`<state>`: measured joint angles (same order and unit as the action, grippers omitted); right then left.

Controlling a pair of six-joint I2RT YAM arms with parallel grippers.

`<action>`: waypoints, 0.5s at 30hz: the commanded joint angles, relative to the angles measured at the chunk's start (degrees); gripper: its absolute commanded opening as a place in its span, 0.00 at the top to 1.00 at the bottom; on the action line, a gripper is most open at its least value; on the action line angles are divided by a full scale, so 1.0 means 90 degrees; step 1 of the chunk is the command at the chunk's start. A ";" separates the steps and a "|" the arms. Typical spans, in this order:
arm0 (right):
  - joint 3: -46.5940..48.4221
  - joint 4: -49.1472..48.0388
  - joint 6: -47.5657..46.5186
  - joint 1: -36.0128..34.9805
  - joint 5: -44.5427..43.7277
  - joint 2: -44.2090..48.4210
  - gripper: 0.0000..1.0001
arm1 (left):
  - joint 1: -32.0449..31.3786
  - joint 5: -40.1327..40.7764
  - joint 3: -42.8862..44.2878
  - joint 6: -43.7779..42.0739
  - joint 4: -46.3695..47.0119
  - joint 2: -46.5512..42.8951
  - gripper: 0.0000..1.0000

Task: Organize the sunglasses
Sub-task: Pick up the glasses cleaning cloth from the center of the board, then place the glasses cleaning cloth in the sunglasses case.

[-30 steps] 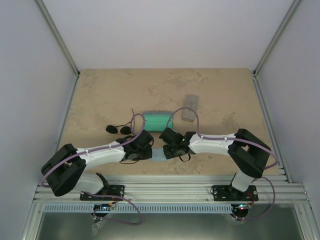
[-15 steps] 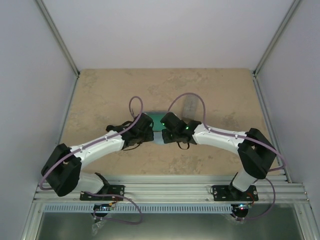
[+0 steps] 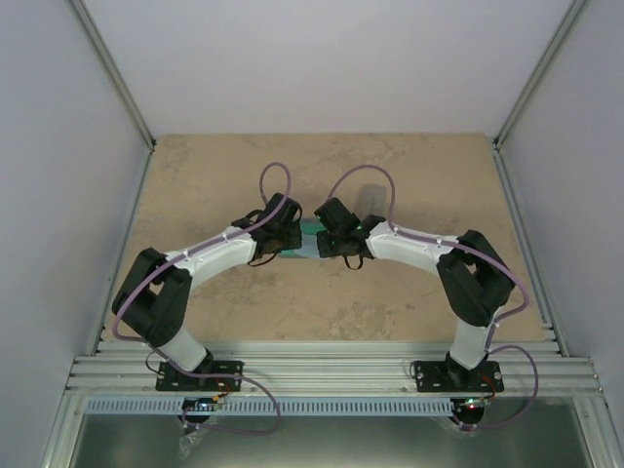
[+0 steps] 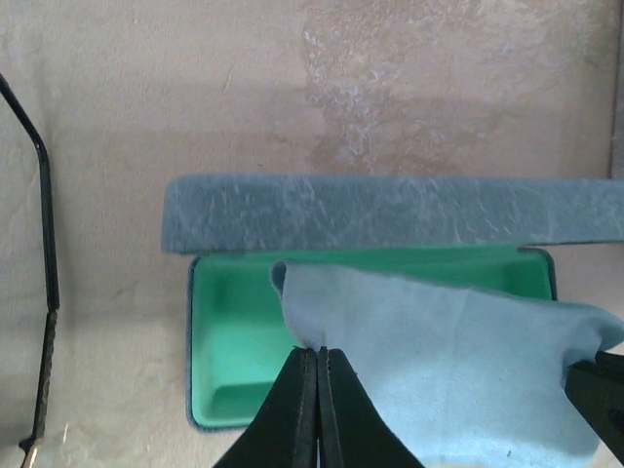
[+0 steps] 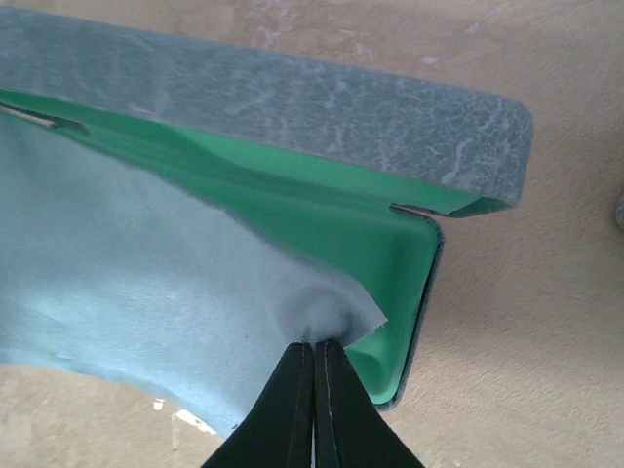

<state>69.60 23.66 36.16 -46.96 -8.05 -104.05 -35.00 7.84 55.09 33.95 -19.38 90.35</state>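
Mostly cropped: sunglasses (image 4: 47, 234) at frame edge; left hand (image 4: 317, 353), right hand (image 5: 314, 345) pinching cloth (image 4: 439, 370) over case (image 4: 229, 331).

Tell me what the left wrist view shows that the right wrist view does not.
Only the left wrist view: a thin dark glasses arm on the table beside the case, and the left gripper shut on the cloth. Both: the right gripper shut on another corner, the open green-lined case and the light blue cloth.

Matt suede-like cloth (image 4: 448, 361); fuzzy case (image 4: 390, 214); mottled tabletop (image 4: 439, 88).
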 commanded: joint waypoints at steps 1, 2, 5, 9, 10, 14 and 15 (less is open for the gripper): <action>0.0145 -0.0225 -0.0081 0.0096 0.0076 -0.0182 1.00 | 0.0147 -0.0016 0.0234 -0.0367 0.0173 0.0232 1.00; 0.0159 -0.0243 -0.0077 0.0113 0.0091 -0.0223 1.00 | 0.0166 -0.0069 0.0245 -0.0403 0.0189 0.0287 1.00; 0.0238 -0.0241 -0.0091 0.0162 0.0118 -0.0336 1.00 | 0.0219 -0.0120 0.0214 -0.0416 0.0231 0.0392 1.00; 0.0333 -0.0243 -0.0133 0.0204 0.0132 -0.0477 0.99 | 0.0280 -0.0205 0.0180 -0.0425 0.0330 0.0484 1.00; 0.0363 -0.0246 -0.0139 0.0215 0.0120 -0.0518 1.00 | 0.0285 -0.0213 0.0191 -0.0425 0.0348 0.0526 1.00; 0.0434 -0.0238 -0.0184 0.0289 0.0128 -0.0622 1.00 | 0.0331 -0.0246 0.0247 -0.0426 0.0389 0.0685 1.00; 0.0444 -0.0232 -0.0196 0.0312 0.0131 -0.0647 0.99 | 0.0342 -0.0255 0.0290 -0.0422 0.0356 0.0743 1.00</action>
<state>72.07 22.22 35.44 -44.97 -6.70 -108.62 -32.58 6.35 56.01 31.03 -17.19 95.39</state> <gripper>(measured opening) 0.009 0.012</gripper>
